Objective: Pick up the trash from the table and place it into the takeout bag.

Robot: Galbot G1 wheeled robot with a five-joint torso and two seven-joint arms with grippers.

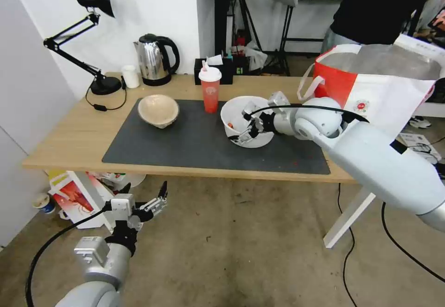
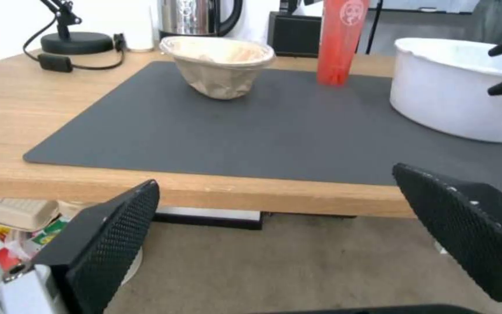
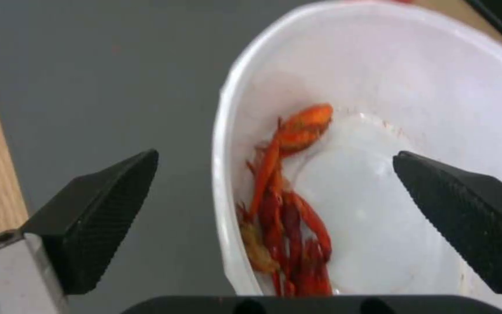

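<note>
The right gripper [image 3: 274, 205], jaws spread, straddles the near rim of the white plastic bowl [image 1: 236, 112] on the counter's mat [image 1: 185, 140]. Gripped tilted, the crayfish shells [image 3: 289, 205] could spill.

The left gripper [image 1: 146, 200] hangs spread below the counter edge.

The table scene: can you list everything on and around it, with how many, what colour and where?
White plastic bowl: one, white, right part of the mat, red shell scraps inside.
Drink cup: one, red with white lid, back edge of the mat.
Pulp bowl: one, beige, left part of the mat.
Mat: one, dark grey, on the table.
Kettle: one, steel and black, back of the table.
Small cup: one, white, beside the kettle.
Desk lamp: one, black, back left corner.
Takeout bag: one, white and red, at the table's right end.
Right gripper: open, astride the white bowl's rim.
Left gripper: open, low in front of the table.
</note>
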